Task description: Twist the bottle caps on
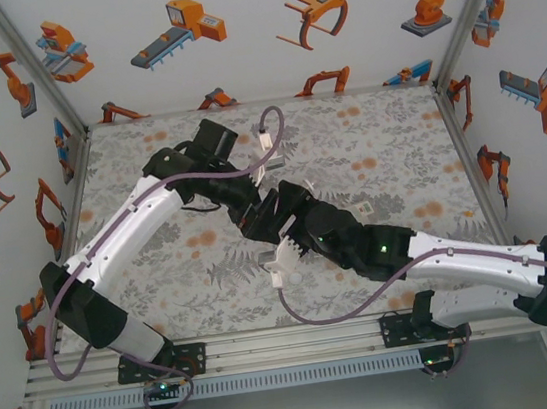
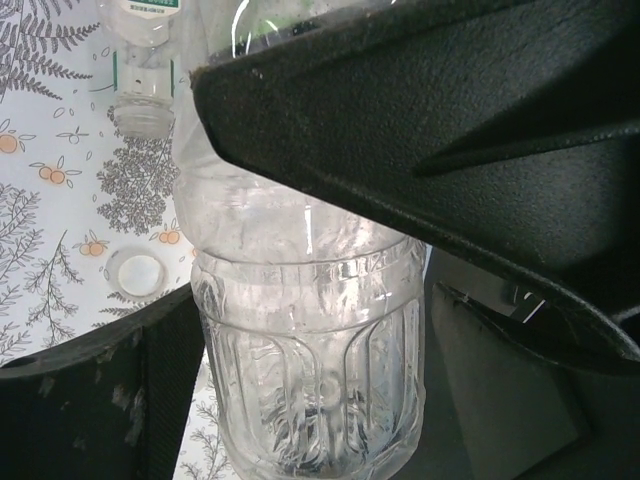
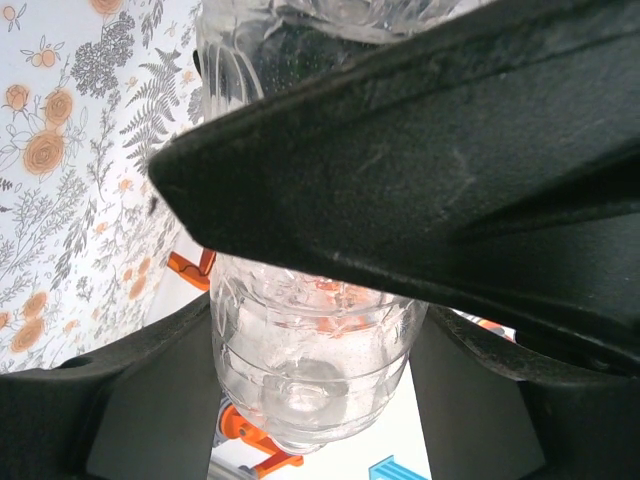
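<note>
A clear ribbed bottle point(image 2: 310, 340) stands between my left gripper's point(image 2: 312, 400) fingers point(image 2: 100, 410), which are closing on it. In the right wrist view a clear bottle point(image 3: 310, 370) sits between my right gripper's point(image 3: 312, 400) fingers point(image 3: 130, 420), gripped at both sides with its rounded end towards the camera. Whether the two views show one bottle I cannot tell. From above, the left gripper point(image 1: 253, 215) and the right gripper point(image 1: 288, 241) meet over the middle of the table. A white bottle cap point(image 2: 135, 273) lies on the cloth to the left of the ribbed bottle.
A second bottle with a white-and-green label point(image 2: 140, 50) lies on the floral cloth point(image 2: 50, 200) beyond the cap, its open neck towards me. Patterned walls point(image 1: 260, 25) enclose the table on three sides. Purple cables loop off both arms.
</note>
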Robot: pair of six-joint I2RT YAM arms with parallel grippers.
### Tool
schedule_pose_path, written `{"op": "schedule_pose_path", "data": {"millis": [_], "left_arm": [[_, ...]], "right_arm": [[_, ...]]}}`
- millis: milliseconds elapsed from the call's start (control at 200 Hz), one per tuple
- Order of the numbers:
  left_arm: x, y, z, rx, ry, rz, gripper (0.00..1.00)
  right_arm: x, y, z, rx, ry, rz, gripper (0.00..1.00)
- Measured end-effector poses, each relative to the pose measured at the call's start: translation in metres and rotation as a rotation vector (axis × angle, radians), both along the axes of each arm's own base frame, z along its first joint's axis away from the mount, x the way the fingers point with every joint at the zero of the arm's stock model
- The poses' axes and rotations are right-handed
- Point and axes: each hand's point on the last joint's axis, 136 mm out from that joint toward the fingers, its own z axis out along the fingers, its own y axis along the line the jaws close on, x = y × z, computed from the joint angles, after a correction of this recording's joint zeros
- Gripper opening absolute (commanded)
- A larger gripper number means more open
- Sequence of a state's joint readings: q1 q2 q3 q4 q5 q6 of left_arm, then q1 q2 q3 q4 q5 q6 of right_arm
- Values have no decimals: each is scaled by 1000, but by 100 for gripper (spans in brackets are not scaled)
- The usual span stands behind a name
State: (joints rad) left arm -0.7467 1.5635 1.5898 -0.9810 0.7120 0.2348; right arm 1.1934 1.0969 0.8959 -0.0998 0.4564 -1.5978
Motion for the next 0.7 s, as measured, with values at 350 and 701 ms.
{"op": "schedule_pose_path", "data": {"millis": [350,701], "left_arm": [[-3,-1,-7,34,1,-20,55],[2,4,-15,41,-20,-12,39]], "right_arm": [[0,2,-6,-24,3,-1,28],[-2,-3,-1,-11,3,-9,77]]}}
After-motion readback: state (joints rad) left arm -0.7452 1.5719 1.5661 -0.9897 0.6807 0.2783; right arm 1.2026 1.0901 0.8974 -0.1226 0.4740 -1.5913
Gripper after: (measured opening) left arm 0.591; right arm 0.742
